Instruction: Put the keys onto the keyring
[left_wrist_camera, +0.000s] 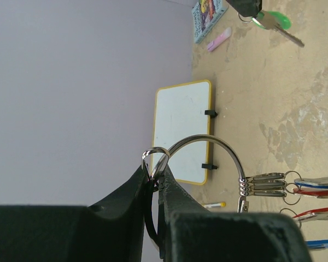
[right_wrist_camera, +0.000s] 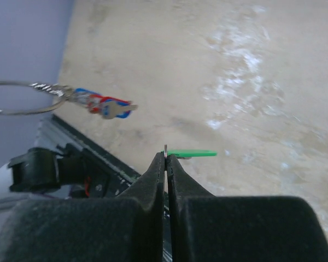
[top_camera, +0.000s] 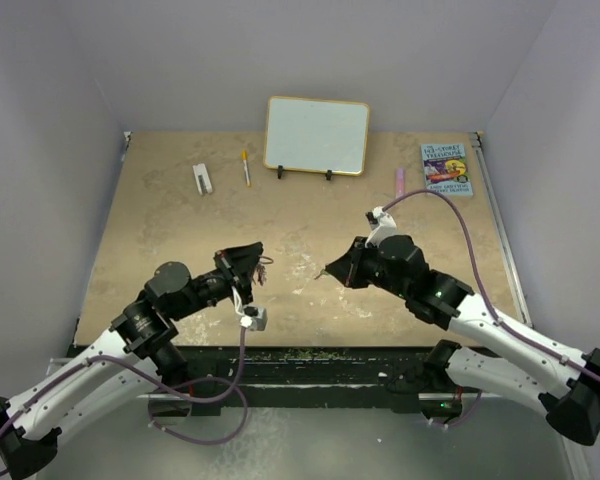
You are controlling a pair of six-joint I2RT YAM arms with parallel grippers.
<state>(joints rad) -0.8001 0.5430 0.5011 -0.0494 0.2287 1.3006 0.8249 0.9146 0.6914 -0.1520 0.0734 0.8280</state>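
My left gripper [left_wrist_camera: 156,173] is shut on the silver keyring [left_wrist_camera: 208,143] and holds it above the table; in the top view the gripper [top_camera: 250,262] is left of centre. Keys with red and blue tags [left_wrist_camera: 311,188] hang from the ring, also seen in the right wrist view [right_wrist_camera: 106,106]. My right gripper [right_wrist_camera: 167,158] is shut on the small ring of the green-tagged key [right_wrist_camera: 192,154], held above the table right of centre in the top view [top_camera: 332,270]. The green key also shows in the left wrist view [left_wrist_camera: 276,23]. The two grippers face each other, a short gap apart.
A white framed board [top_camera: 317,135] stands at the back centre. A yellow pen [top_camera: 246,166] and a white object [top_camera: 202,179] lie back left. A book [top_camera: 447,168] and a pink object [top_camera: 400,181] lie back right. Walls enclose the table.
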